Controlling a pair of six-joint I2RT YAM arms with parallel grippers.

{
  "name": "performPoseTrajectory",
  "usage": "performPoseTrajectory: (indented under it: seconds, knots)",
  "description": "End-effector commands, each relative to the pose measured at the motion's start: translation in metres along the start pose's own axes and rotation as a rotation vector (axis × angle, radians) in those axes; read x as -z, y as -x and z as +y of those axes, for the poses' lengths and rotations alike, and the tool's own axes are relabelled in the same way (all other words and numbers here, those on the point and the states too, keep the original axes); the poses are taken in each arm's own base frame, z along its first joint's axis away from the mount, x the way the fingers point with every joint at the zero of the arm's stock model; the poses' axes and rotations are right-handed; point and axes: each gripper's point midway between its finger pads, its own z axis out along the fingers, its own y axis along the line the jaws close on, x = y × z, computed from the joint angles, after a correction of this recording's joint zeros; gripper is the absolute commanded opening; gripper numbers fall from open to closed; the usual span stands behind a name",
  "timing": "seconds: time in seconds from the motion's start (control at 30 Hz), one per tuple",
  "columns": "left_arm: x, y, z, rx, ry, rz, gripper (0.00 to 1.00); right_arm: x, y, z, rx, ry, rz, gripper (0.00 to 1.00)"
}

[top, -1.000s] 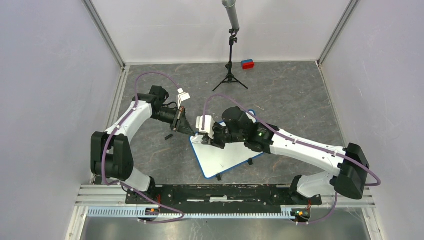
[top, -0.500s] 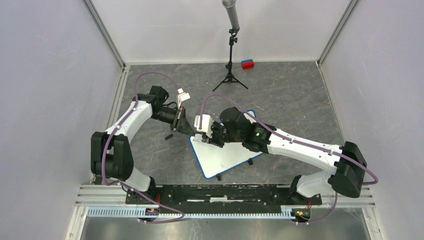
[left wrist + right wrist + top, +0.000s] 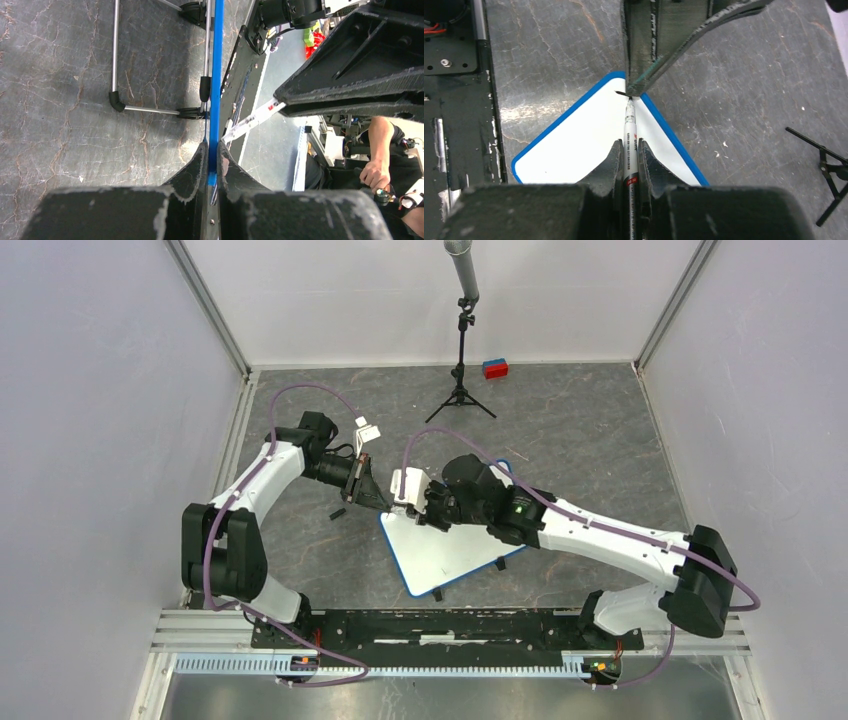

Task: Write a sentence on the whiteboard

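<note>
Whiteboard is held up tilted between the arms and is nearly blank: my left gripper is pinched narrow on its blue rim at the far corner, my right gripper is clamped on the marker, its tip down by one short black stroke, so I judge almost the whole sentence is left to write.

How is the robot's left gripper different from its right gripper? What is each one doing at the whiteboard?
The left gripper pinches the blue rim of the whiteboard; the right gripper pinches a marker. The left gripper grips the board itself at a corner; the right gripper meets it only through the marker, whose tip points at that same corner. Both are black and shut on something.
</note>
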Motion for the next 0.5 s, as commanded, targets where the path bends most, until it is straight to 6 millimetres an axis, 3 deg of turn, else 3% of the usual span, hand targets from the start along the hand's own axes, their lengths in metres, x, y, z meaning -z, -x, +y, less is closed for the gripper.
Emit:
performPoseTrajectory:
  seconds: [0.0,0.27,0.47]
  knots:
    - [-0.003,0.004,-0.001,-0.053,-0.03,-0.013,0.02,0.015,0.0,-0.02,0.019,-0.087,0.0,0.0]
    - [-0.003,0.005,-0.001,-0.055,-0.032,-0.014,0.03,0.018,-0.002,-0.018,0.019,-0.067,0.007,0.0]
    - [-0.003,0.004,-0.002,-0.057,-0.032,-0.015,0.03,0.022,0.019,-0.004,0.009,0.019,-0.07,0.0]
